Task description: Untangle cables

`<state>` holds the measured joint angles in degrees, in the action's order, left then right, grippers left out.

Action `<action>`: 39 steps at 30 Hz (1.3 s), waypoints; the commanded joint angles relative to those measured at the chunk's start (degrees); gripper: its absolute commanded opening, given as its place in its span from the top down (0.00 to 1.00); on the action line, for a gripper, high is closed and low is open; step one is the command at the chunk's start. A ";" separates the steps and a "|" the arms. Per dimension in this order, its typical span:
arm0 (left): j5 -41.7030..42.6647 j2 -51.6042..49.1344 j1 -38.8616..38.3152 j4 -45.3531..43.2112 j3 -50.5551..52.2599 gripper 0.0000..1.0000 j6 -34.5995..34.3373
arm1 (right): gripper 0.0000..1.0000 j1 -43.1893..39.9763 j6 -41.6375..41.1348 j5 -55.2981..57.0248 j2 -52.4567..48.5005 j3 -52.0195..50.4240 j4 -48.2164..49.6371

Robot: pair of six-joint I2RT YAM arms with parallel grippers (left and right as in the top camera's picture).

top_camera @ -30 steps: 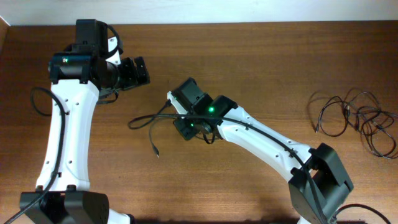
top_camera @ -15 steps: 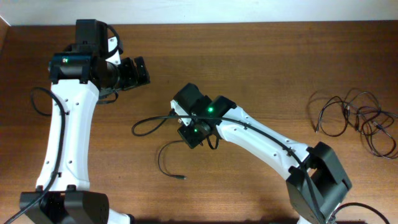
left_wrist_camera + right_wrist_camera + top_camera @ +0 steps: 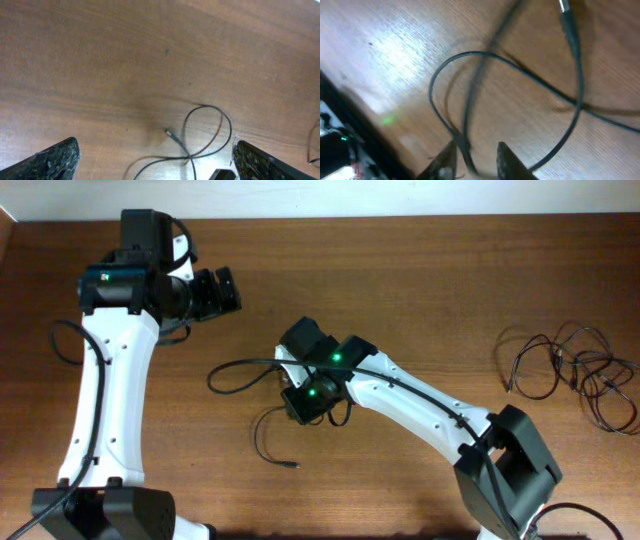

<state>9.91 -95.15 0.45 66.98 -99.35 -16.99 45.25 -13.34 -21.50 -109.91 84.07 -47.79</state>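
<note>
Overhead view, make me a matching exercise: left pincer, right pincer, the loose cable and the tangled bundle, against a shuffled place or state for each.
1. left pincer
2. right pincer
3. loose cable
4. tangled bundle

A. far right, nothing touching it
B. wide open, holding nothing
C. looped in mid-view
D. standing apart around the loose cable

Pairs: 1-B, 2-D, 3-C, 4-A

The overhead camera is looking straight down from well above, taking in the whole table [image 3: 430, 270], the left arm [image 3: 105, 380] and the right arm [image 3: 420, 405]. The left wrist camera is looking down at a slant from moderate height, its own fingers [image 3: 50, 160] framing the lower corners. The right wrist camera is sitting very close to the wood, giving a blurred picture. All three views are sharing the looped cable [image 3: 235, 368] near the table's middle.
</note>
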 commanded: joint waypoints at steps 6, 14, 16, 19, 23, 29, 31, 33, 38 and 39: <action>-11.56 -0.52 0.11 -0.13 -0.44 0.01 -3.10 | 0.50 1.68 -2.23 -4.24 -1.20 -5.64 6.47; -13.18 -0.52 5.73 0.33 -0.31 0.01 -9.14 | 0.41 8.00 -8.41 7.93 -1.38 -7.96 15.72; -13.18 -0.52 8.00 0.63 -0.26 0.01 -9.14 | 0.33 10.03 -10.84 13.44 -1.38 -7.96 17.55; -13.22 -0.52 10.93 0.90 -0.07 0.01 -9.11 | 0.32 12.96 -15.28 23.54 -1.42 -7.96 19.52; -13.18 -0.52 13.29 2.01 -0.02 0.01 -9.14 | 0.25 16.94 -20.81 34.95 -2.99 -7.96 22.64; -13.18 -0.52 13.27 2.19 -0.02 0.01 -9.11 | 0.20 19.69 -20.79 33.97 -8.37 -7.96 27.28; -13.18 -0.52 13.27 2.21 -0.02 0.01 -9.11 | 0.20 20.13 -20.79 32.20 -9.31 -7.96 27.30; -13.18 -0.52 13.27 2.19 -0.02 0.01 -9.11 | 0.23 20.48 -20.76 31.85 -9.53 -7.96 27.19; -13.18 -0.52 13.33 2.29 -0.02 0.01 -9.11 | 0.52 20.35 -20.55 32.50 -9.68 -7.96 26.84; -13.18 -0.52 13.33 2.29 -0.02 0.01 -9.11 | 0.60 20.35 -20.24 32.50 -9.68 -7.96 26.69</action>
<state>-2.61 -95.15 13.58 69.19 -99.35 -25.39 65.41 -33.74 10.50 -119.17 76.47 -20.80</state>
